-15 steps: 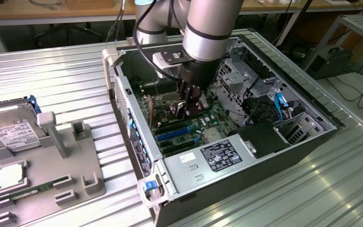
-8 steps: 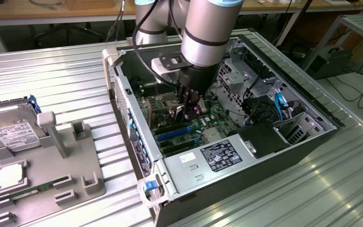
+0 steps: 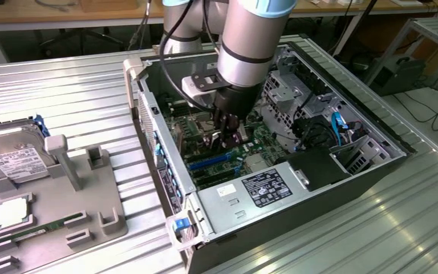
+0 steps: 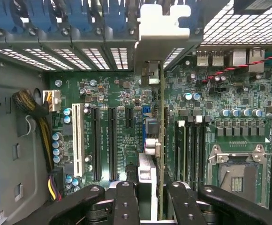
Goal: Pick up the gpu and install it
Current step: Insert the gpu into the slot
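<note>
We hold the gpu (image 4: pixel 160 117) inside the computer case (image 3: pixel 154 131).
The wrist view shows our hand (image 4: pixel 147 199) pinching it edge-on over the motherboard (image 4: pixel 122 93).

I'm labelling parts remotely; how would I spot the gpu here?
Look inside the open computer case on the metal table, where the gripper reaches over the green motherboard. The gpu is the thin card seen edge-on between its fingers, with a silver bracket at one end, unlike the empty black slots beside it.
</note>
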`<action>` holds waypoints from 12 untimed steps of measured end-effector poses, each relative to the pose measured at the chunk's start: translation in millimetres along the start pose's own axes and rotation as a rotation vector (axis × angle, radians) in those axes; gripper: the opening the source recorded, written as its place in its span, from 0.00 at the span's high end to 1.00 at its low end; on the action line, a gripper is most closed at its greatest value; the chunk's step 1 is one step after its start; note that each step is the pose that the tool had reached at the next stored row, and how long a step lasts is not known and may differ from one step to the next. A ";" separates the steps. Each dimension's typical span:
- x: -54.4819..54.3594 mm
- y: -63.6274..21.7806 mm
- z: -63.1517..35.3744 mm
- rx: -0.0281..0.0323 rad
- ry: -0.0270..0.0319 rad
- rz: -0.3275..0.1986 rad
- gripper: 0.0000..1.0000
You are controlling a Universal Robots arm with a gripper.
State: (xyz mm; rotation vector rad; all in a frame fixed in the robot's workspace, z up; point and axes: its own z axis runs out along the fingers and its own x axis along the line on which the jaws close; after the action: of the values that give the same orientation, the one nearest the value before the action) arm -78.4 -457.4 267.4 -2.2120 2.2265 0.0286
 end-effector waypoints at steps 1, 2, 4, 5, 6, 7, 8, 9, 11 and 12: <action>0.0 0.1 1.0 0.0000 -0.0001 0.000 0.72; 0.1 0.3 2.3 0.0000 -0.0001 0.000 0.72; 0.1 0.5 3.3 0.0000 0.0000 0.000 0.72; 0.1 0.5 3.4 -0.0001 0.0002 0.000 0.72; 0.1 0.5 3.5 -0.0001 0.0002 0.000 0.72; 0.1 0.5 3.6 0.0000 0.0000 0.000 0.72; 0.1 0.5 3.6 0.0000 0.0000 0.000 0.72; 0.1 0.5 3.6 0.0000 -0.0001 0.000 0.72; 0.1 0.5 3.6 0.0000 0.0000 0.000 0.72; 0.1 0.5 3.6 0.0000 -0.0001 0.000 0.72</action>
State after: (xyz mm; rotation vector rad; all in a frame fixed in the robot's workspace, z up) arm -78.9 -457.4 263.8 -2.2120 2.2264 0.0287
